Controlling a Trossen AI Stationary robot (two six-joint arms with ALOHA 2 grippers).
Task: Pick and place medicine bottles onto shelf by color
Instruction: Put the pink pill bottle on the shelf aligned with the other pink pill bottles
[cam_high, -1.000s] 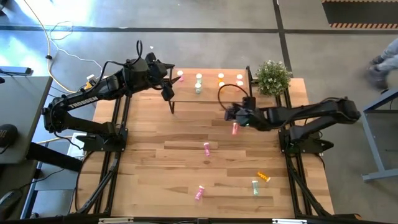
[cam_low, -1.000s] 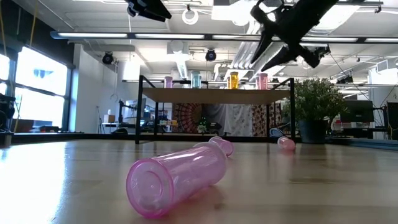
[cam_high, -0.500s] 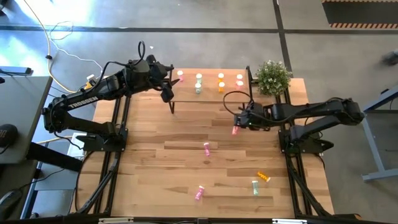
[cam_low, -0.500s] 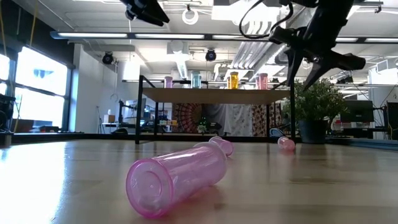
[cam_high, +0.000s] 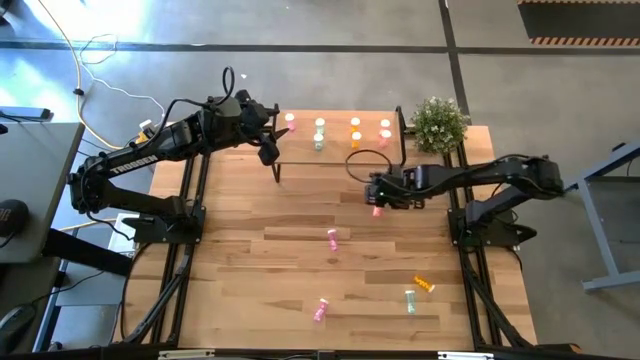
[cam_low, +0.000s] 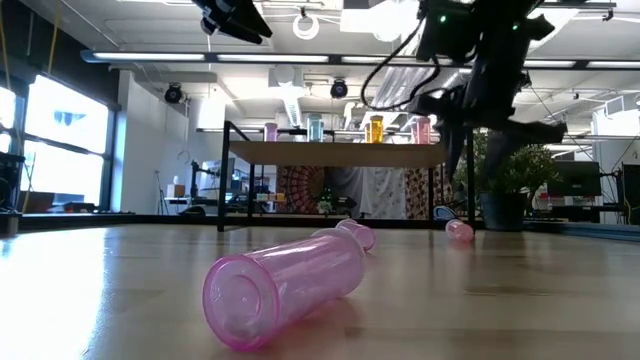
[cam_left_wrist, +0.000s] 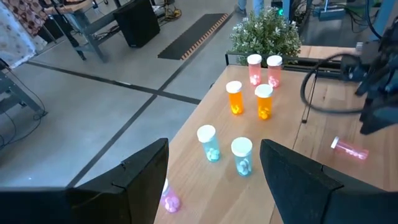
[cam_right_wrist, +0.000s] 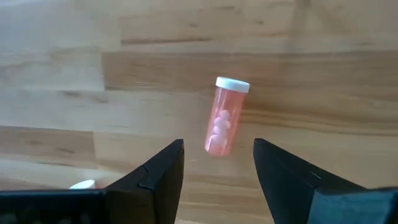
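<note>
Your right gripper (cam_right_wrist: 217, 171) hangs above a salmon-red bottle (cam_right_wrist: 223, 117) that lies on its side on the table (cam_high: 300, 250), just in front of the shelf (cam_high: 335, 150); its fingers are spread wide with the bottle between their tips, gripping nothing. Your left gripper (cam_left_wrist: 214, 165) waits over the shelf's left end, fingers wide apart and empty. Standing on the shelf you have pink, pale green and orange bottles.

12 bottles (cam_high: 332, 238), 1 shelf (cam_high: 336, 150), 1 plant (cam_high: 438, 122), 2 arms.
</note>
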